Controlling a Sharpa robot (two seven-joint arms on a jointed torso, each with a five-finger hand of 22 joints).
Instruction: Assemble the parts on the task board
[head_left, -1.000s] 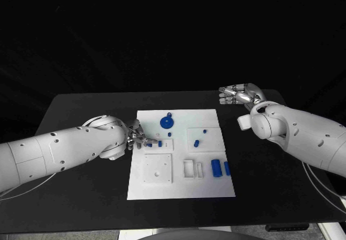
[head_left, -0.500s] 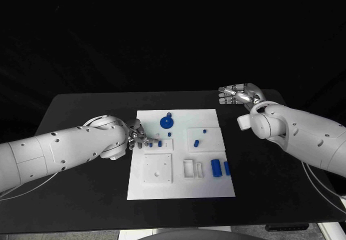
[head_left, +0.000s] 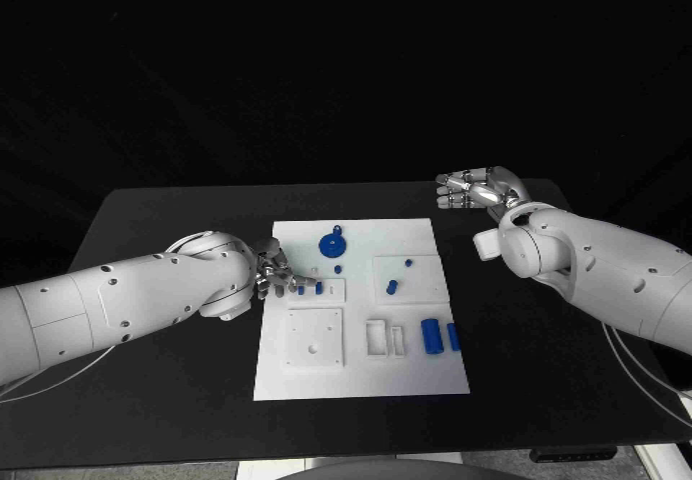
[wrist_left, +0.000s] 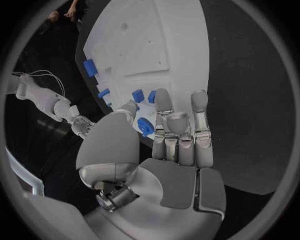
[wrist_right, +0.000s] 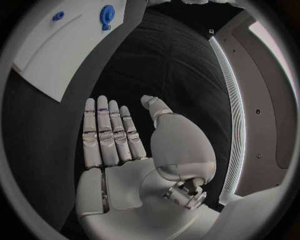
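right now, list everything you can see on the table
table: one, black, under everything
task board: one, white plate, middle of the table
round part: one, blue, far end of the board
small parts: several, blue, mid-board, some by the left hand
long parts: two, blue, near right edge of the board
left hand: one, silver, at the board's left edge, just above some small blue parts
right hand: one, silver, open, over bare table beyond the board's far right corner
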